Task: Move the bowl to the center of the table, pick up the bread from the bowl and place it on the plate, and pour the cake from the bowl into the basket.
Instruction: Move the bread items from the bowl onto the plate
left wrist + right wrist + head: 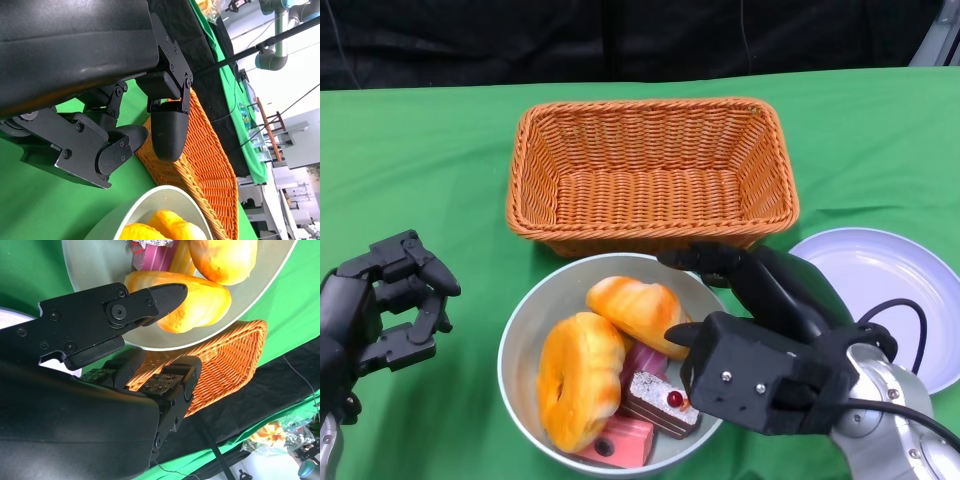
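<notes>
A grey bowl (535,300) stands in front of the wicker basket (650,170). It holds two golden breads, a round one (578,378) and a longer one (635,310), beside a chocolate cake slice (660,403) and a pink one (620,440). My right hand (760,340) is open over the bowl's right rim. In the right wrist view the thumb (150,300) lies inside the bowl (95,265) over a bread (200,300), with the fingers above the rim. My left hand (390,300) hovers left of the bowl with its fingers closed, holding nothing.
A pale plate (880,280) lies at the right, just behind my right forearm. The basket has nothing in it and nearly touches the bowl's far rim. Green cloth covers the table, with bare cloth between my left hand and the bowl.
</notes>
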You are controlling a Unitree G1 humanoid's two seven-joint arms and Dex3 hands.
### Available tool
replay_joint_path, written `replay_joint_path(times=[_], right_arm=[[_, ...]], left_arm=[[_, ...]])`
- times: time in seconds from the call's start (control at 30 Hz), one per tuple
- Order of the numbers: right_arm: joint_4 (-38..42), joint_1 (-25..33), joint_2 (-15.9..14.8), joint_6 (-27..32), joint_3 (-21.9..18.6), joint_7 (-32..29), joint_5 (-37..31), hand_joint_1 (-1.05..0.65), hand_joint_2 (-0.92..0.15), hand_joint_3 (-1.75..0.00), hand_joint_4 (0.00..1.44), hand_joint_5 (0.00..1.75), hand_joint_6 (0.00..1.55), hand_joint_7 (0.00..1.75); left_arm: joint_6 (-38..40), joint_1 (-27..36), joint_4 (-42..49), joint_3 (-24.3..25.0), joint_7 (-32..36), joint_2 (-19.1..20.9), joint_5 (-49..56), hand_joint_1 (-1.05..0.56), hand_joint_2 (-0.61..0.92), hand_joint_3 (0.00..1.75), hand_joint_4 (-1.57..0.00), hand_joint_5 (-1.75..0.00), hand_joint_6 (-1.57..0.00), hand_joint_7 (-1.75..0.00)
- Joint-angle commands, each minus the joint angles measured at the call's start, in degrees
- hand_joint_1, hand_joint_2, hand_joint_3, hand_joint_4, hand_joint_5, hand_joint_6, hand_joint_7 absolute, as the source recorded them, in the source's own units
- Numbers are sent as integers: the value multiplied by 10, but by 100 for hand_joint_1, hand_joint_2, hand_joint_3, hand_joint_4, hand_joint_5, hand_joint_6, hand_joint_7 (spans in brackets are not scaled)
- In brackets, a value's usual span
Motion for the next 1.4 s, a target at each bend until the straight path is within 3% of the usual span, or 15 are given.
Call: replay_joint_path(times=[0.03,0.33,0.73,1.4], right_arm=[[35,-21,7,-4,11,-3,-1,-75,-92,-11,70,22,58,0],[88,-40,4,-22,14,-11,8,-74,-92,-11,74,27,59,1],[88,-36,4,-31,22,-21,2,-75,-92,-11,67,29,58,0],[-7,-12,2,-24,37,-25,-34,-73,-92,-9,64,26,59,1]], left_arm=[[-9,-5,7,0,10,7,5,-3,62,104,-71,-174,-72,-147],[-6,-2,2,0,6,4,-1,-3,62,106,-70,-175,-72,-147],[-7,-9,15,0,13,6,6,-4,60,107,-71,-175,-72,-149],[-11,-19,33,2,3,7,0,0,64,104,-70,-175,-69,-147]])
